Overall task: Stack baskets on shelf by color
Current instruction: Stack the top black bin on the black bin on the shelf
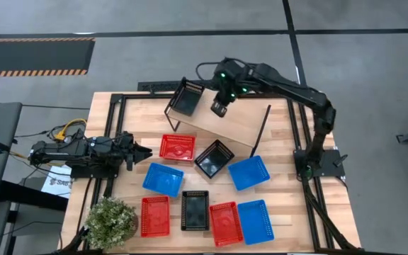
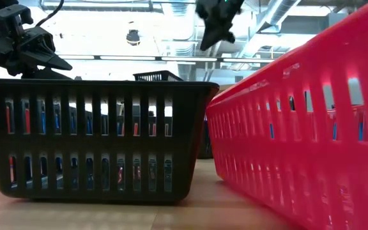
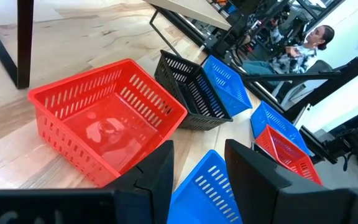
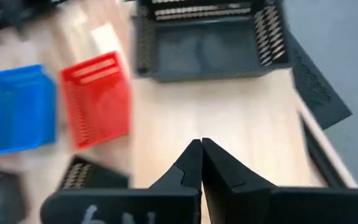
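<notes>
Slatted wooden table (image 1: 275,212), carrying a shelf (image 1: 236,117), a plant (image 1: 110,221) and eight loose baskets: three red (image 1: 178,146), three blue (image 1: 163,178), two black (image 1: 214,158). On the shelf, one black basket (image 1: 187,98) at its end.

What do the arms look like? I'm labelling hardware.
Both arms are black with jointed links and black cabling. The right arm shows green lights near its wrist. The right tool has two black wedge-shaped fingers; the left tool has two broad black ones.

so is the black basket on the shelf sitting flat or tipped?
Flat. The black plastic mesh basket rests on the light wooden shelf board, open side up, at its left end.
</notes>
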